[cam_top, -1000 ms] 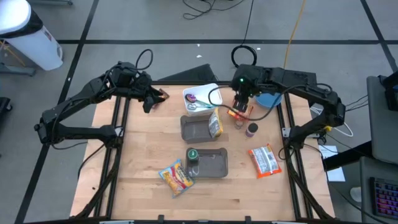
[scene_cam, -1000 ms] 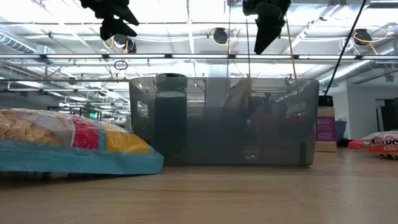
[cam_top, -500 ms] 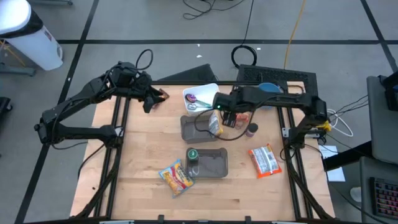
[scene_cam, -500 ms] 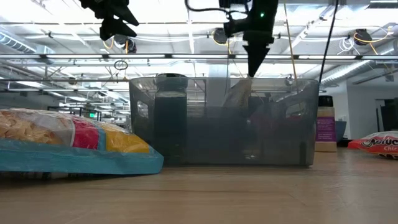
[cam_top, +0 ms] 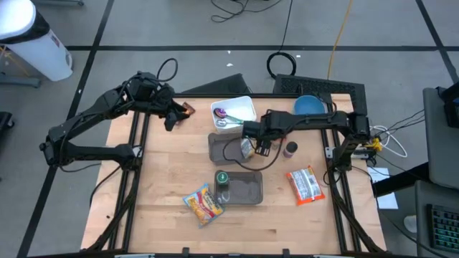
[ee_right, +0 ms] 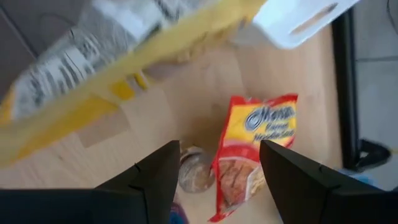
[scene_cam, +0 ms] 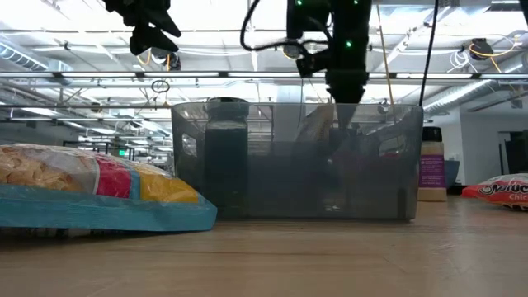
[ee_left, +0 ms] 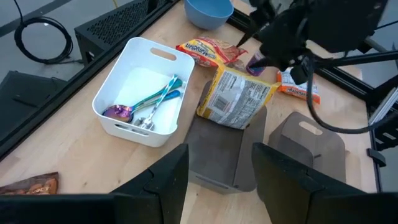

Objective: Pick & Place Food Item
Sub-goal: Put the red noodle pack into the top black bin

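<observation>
Yellow bag (cam_top: 247,147) half hidden under right end effector (cam_top: 261,148).

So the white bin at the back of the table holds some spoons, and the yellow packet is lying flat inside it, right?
Not quite. The white bin does hold spoons, but the yellow packet is not in it. The left wrist view shows the packet propped on the far end of the grey tray beside the bin, with the right gripper open close by it.

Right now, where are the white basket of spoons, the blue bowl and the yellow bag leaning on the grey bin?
white basket (ee_left: 122,79): left wrist view, bare floor.
blue bowl (cam_top: 309,105): high view, inside.
yellow bag (ee_left: 239,98): left wrist view, printed back panel.
</observation>
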